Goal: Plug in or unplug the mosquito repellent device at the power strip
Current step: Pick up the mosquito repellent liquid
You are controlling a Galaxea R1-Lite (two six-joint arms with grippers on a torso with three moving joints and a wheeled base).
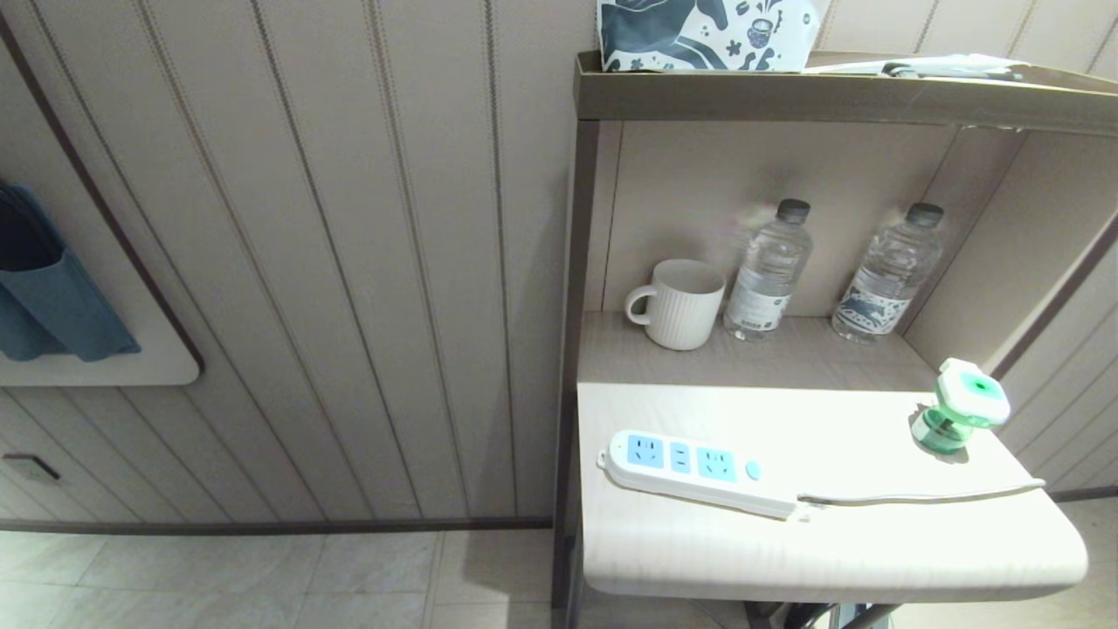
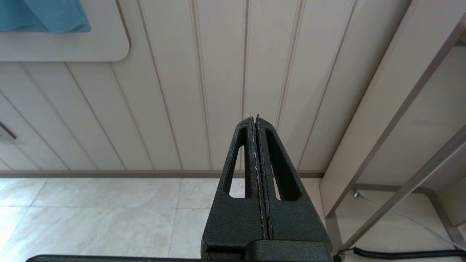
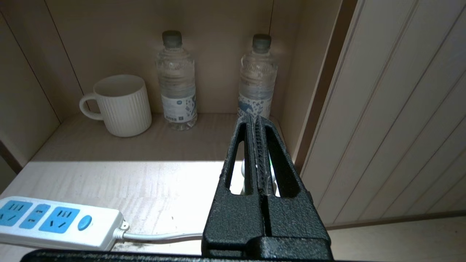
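The right gripper (image 3: 256, 122) hangs in front of the near right part of the pale wooden table (image 1: 873, 550), its two black fingers pressed flat together with nothing between them, pointing toward the back of the shelf unit. Well ahead of its tip, mostly hidden by the fingers in the right wrist view, stands the mosquito repellent device (image 1: 961, 406): a white rounded head with a green centre tilted atop a translucent green bottle, resting free on the tabletop near the right edge and not plugged into anything. That loose, upright placement suggests the job here is plugging in, and the clenched claw would have to open before it could take the gadget. Off to the gripper's left lies the power strip (image 1: 699, 472), a long white bar with light-blue socket faces and a round blue button, lying flat with sockets upward and all of them vacant; its thin white cord (image 1: 926, 498) trails back across the table, passing beyond the gripper. Farther ahead, in the shaded recess, sit a ribbed white mug (image 1: 677, 304) and two clear water bottles (image 1: 769, 271), well apart from the working area. The left gripper (image 2: 256, 120), likewise clamped shut and empty, is parked low off to the side, facing the panelled wall (image 2: 204, 80) and tiled floor (image 2: 91, 218).
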